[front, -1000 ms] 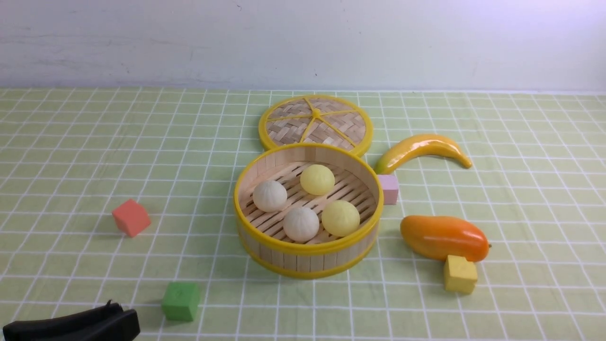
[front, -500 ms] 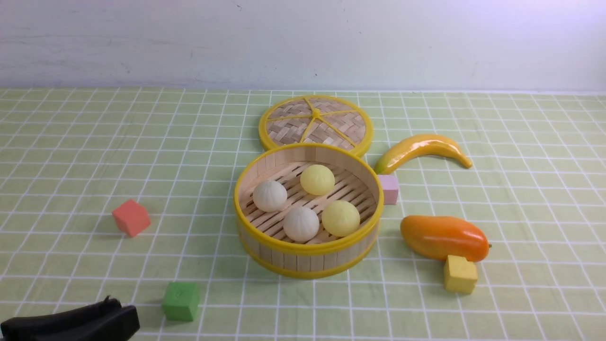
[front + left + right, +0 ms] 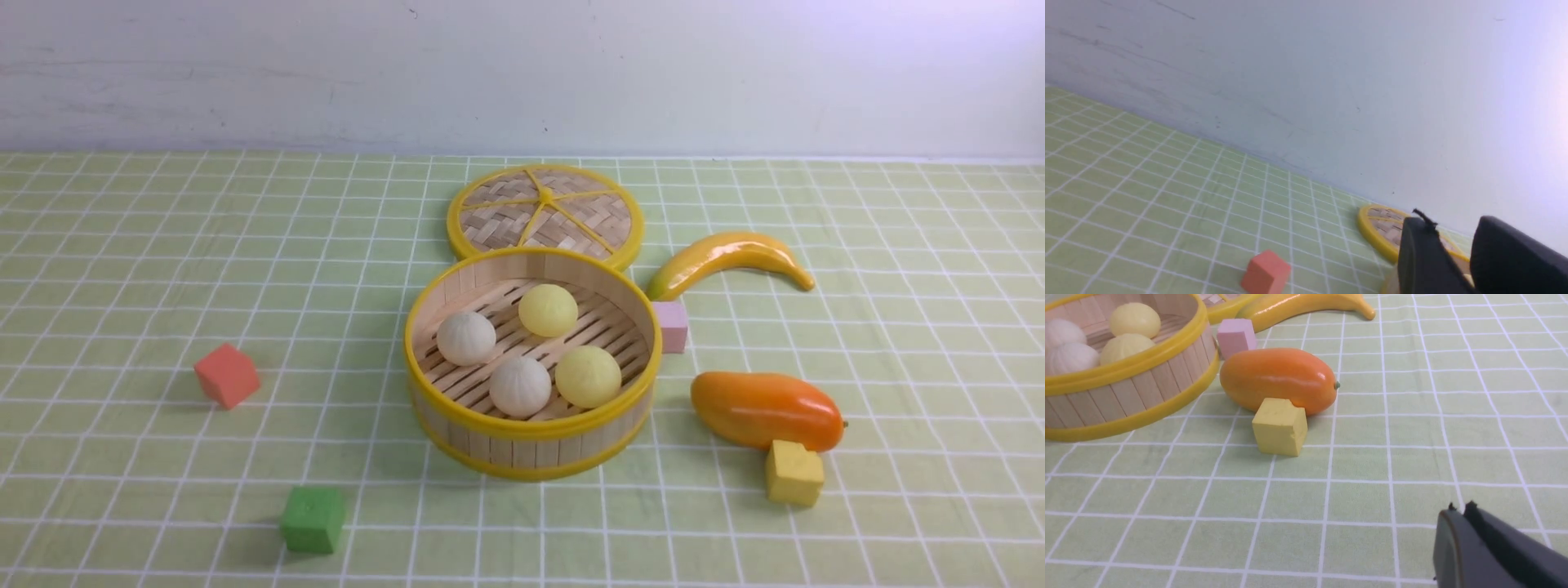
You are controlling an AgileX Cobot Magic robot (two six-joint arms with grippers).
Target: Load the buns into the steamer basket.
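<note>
Buns (image 3: 548, 310), four in all, sit inside the round steamer basket (image 3: 532, 449) near the middle of the table (image 3: 922, 514) in the front view. Two are off-white with faint pleats, toward the left and the near side; two are smooth and pale yellow, one farther back and one at the near right. They rest on the slatted floor, below the yellow rim. Behind the basket lies a woven lid (image 3: 490, 224) with yellow spokes. A pink cube (image 3: 672, 327) is just beside the basket's right side, with a curved banana (image 3: 735, 249) beyond it. Nearer on the right is an orange mango (image 3: 767, 408), with a yellow cube (image 3: 794, 474) right up against its near side. To the left of the basket are a red cube (image 3: 227, 376) and, closer to the camera, a green cube (image 3: 313, 519).

In the left wrist view, the left gripper (image 3: 1449, 220) has its dark fingers moderately apart, holding nothing that can be seen. Part of the basket shows between and beside them; the red cube and lid are also visible.

In the right wrist view, the right gripper (image 3: 1461, 506) is narrow, its tips together and nothing visible in its grasp. The buns in the basket, the mango, the banana and the yellow and pink cubes are in sight, well apart from it.
</note>
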